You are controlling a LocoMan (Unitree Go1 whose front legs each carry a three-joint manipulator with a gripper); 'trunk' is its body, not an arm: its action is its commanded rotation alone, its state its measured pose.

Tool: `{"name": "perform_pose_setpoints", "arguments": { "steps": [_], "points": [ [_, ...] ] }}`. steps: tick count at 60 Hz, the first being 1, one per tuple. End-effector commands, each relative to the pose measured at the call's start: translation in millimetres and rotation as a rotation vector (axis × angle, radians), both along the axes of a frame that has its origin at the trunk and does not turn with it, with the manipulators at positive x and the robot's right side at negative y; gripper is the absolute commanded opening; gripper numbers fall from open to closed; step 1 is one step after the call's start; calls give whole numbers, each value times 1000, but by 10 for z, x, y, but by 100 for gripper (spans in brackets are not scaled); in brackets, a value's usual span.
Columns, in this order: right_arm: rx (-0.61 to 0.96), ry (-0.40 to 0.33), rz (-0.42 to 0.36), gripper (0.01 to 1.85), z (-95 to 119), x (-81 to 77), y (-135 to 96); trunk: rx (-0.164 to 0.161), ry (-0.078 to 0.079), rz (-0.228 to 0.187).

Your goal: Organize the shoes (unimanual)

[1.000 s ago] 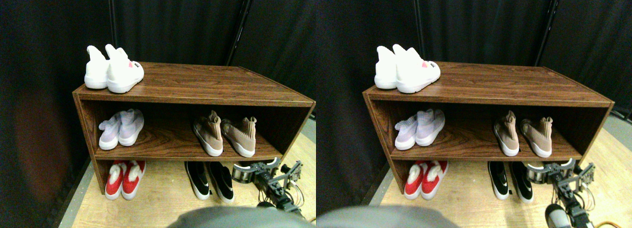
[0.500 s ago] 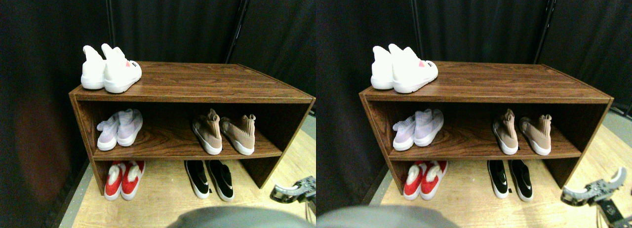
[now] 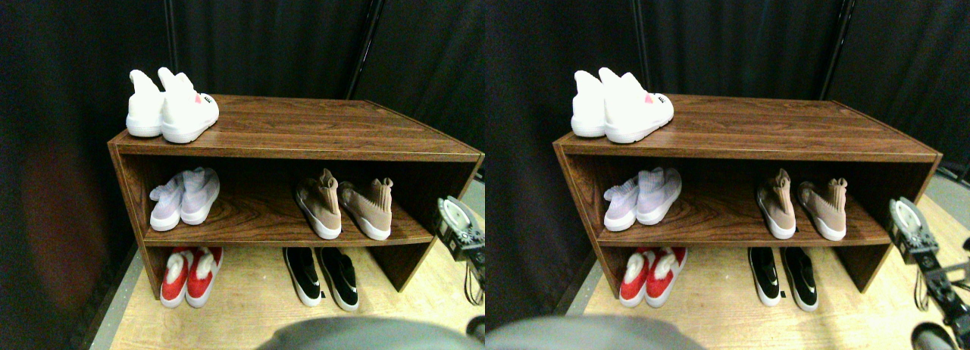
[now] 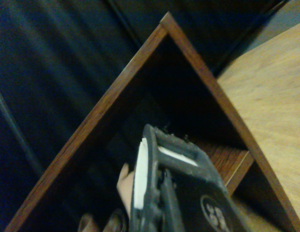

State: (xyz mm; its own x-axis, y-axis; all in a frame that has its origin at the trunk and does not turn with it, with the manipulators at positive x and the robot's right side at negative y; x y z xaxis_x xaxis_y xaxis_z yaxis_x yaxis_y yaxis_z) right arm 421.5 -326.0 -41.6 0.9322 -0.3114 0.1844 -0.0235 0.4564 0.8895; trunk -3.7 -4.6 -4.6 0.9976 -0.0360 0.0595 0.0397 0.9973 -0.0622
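From low by the floor half a second earlier, the right gripper [image 3: 457,227] rose beside the shelf [image 3: 303,130], jaw state unclear, approaching the tan shoes [image 3: 345,206] on the middle board; next it needed to reach in.

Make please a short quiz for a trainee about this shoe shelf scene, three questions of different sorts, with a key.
1. True or false: the white shoes stand on the top board of the shelf.
2. Which pair stands on the floor under the shelf, beside the red shoes? A) tan shoes B) black shoes C) lilac shoes
3. Fill in: the tan shoes share the middle board with the ______ shoes.

Key:
1. True.
2. B, the black shoes.
3. Lilac: the lilac shoes stand at the other end of the board. The right gripper holds no shoe.
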Motion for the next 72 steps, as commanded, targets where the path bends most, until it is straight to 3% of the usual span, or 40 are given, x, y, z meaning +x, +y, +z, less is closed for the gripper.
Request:
{"name": "perform_pose_setpoints", "arguments": {
  "steps": [1, 18, 26, 30, 44, 72],
  "points": [
    [31, -21, 23, 6, -37, 152, -24, -23, 21, 8],
    [95, 77, -5, 6, -290, 626, -59, -21, 25, 16],
    [130, 84, -47, 6, -416, 772, -86, -24, 28, 23],
    [116, 99, -79, 6, -460, 797, -74, -27, 29, 26],
    [160, 130, -66, 6, -615, 849, 18, -34, 34, 39],
    [224, 131, 6, 6, -543, 781, 382, -61, 36, 62]
  ]
}}
